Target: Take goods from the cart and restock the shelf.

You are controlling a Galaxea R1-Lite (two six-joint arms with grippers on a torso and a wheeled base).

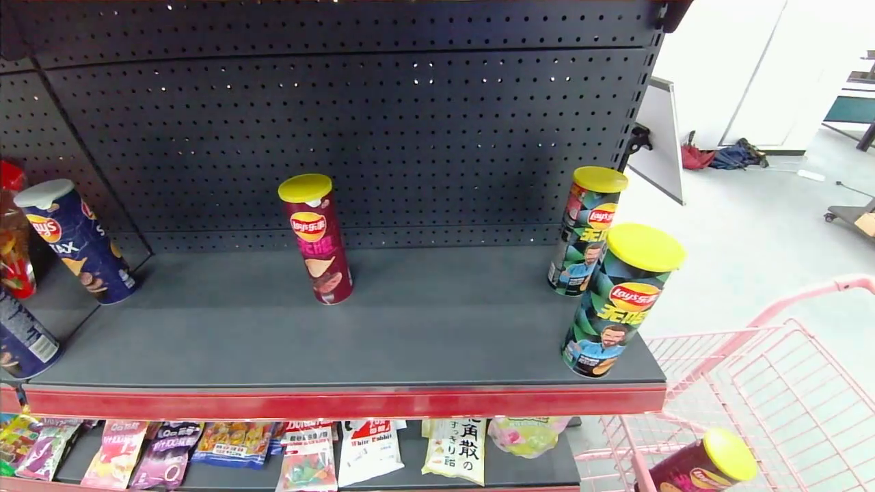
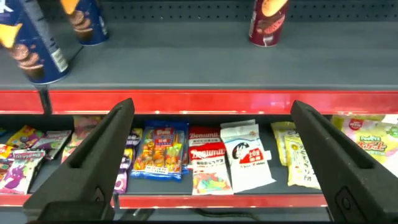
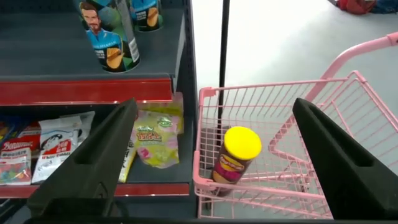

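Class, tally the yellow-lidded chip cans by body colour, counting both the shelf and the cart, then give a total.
Maroon: 2, the maroon can on the shelf and the second maroon can in the cart.
Green: 2, the rear green can and the front green can.
Total: 4.

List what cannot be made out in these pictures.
Cart can: head view, bottom edge cuts its lower part.
Front blue can: head view, left edge cuts it.
Cart: right wrist view, right gripper covers part; more goods cannot be told.
Packets: head view, shelf lip hides their tops.
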